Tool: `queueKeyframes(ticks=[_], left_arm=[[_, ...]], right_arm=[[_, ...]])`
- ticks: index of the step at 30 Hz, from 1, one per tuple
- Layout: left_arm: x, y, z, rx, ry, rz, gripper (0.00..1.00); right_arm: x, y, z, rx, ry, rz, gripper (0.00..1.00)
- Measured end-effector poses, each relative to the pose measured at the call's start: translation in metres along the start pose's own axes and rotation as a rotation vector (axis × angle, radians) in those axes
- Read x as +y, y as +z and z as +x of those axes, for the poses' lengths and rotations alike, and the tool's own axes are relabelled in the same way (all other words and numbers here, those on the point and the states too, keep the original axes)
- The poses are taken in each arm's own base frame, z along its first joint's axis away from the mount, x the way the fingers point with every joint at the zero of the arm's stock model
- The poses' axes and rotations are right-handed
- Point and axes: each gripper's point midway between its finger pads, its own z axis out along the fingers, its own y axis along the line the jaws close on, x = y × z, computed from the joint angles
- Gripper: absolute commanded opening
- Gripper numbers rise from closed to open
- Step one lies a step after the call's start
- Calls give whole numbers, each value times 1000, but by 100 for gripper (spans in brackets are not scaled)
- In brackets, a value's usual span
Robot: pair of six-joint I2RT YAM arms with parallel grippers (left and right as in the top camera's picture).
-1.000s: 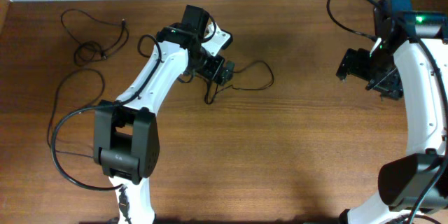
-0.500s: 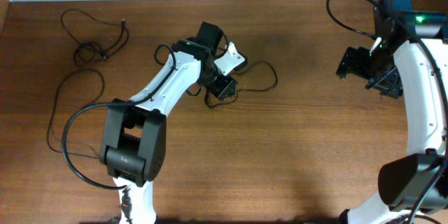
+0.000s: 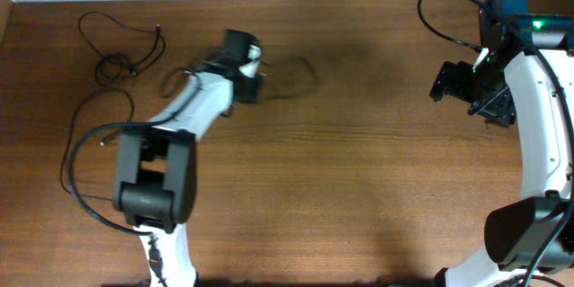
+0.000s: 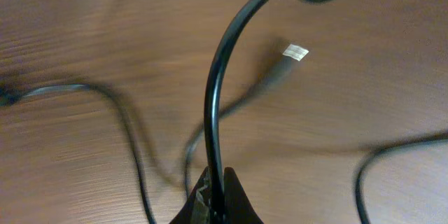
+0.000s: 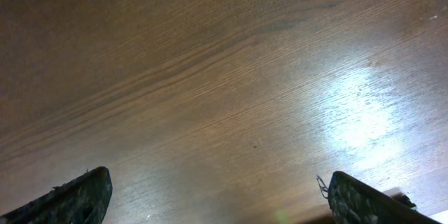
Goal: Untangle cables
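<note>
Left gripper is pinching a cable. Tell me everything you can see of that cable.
The cable is a thin, smooth black cord, rubbery in look. The left gripper is shut on it. From the fingertips it rises in a tight arc, apparently lifted off the wooden table, then bends away toward the upper right of the wrist view. A plug end with a pale tip shows beside it, blurred; whether it is this cable's own end cannot be told.
</note>
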Motion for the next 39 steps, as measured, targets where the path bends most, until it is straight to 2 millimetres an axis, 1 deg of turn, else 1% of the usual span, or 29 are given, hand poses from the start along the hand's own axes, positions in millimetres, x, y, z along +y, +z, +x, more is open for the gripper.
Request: queueKeyframes(ticks=[1, 2, 4, 5, 6, 8, 9, 11, 12, 13, 14, 15, 16, 18, 21, 22, 24, 25, 26, 27, 28, 29, 30, 31, 32, 33, 34, 36, 39], left_arm=[[37, 0, -3, -5, -85, -68, 0], [62, 0, -2, -4, -141, -104, 0], [92, 0, 3, 7, -217, -116, 0], [102, 1, 10, 28, -255, -83, 0], [104, 1, 17, 48, -283, -36, 0], [91, 1, 18, 56, -299, 77, 1], [79, 0, 15, 49, -291, 137, 1], [46, -6, 8, 35, -260, 279, 0], [31, -8, 5, 31, -239, 330, 9], [18, -11, 2, 25, -219, 364, 54], [2, -14, -2, 16, -194, 402, 59], [-2, -14, -5, 5, -182, 402, 70], [-4, -13, -10, -12, -177, 386, 99], [0, -13, -17, -24, -193, 323, 99], [38, -15, -18, -2, -250, 163, 99], [58, -23, -21, 4, -270, 99, 99], [85, -49, -33, -30, -297, 33, 99], [97, -76, -49, -89, -310, 17, 99], [106, -116, -72, -185, -318, 10, 99], [109, -149, -85, -258, -318, 12, 99], [109, -193, -96, -343, -313, 20, 99], [106, -242, -100, -422, -304, 32, 99], [103, -276, -100, -477, -297, 40, 99], [99, -303, -97, -516, -289, 50, 99], [96, -325, -91, -542, -283, 57, 99], [93, -346, -82, -561, -279, 62, 99], [91, -360, -76, -579, -277, 65, 99], [90, -371, -68, -581, -277, 66, 99], [89, -381, -55, -575, -277, 67, 99]], right_arm=[[0, 0, 0, 0, 0, 0, 98], [0, 0, 0, 0, 1, 0, 99], [0, 0, 0, 0, 1, -2, 99], [2, 0, 0, -1, 1, -9, 99], [4, 0, -1, -3, 1, -22, 99], [7, 0, -2, -4, 1, -36, 99], [7, 0, -2, -2, 1, -40, 99], [8, 0, -2, -1, 1, -46, 99], [9, 0, -2, -1, 1, -47, 99], [9, 0, -1, 0, 1, -49, 99], [9, 0, -1, 0, 1, -49, 99], [9, 0, -1, 1, 1, -49, 99], [9, 0, 0, 4, 1, -48, 99], [8, 0, 1, 9, 0, -45, 99], [8, 0, 1, 9, -3, -45, 100], [9, 0, -1, 3, -3, -48, 100], [9, -1, -6, -24, -2, -49, 99], [9, -4, -10, -49, -2, -50, 99], [9, -9, -12, -74, -1, -55, 99], [7, -16, -12, -98, 0, -60, 99], [5, -29, -9, -133, 1, -72, 99], [5, -32, -9, -141, 1, -75, 99], [1, -50, -3, -188, 2, -92, 99], [-1, -60, 1, -211, -4, -99, 99], [-5, -74, 8, -242, -9, -110, 99], [-9, -87, 15, -276, -16, -122, 99], [-13, -101, 23, -313, -25, -135, 99], [-20, -120, 38, -360, -33, -152, 99], [-35, -150, 70, -438, -36, -182, 99]])
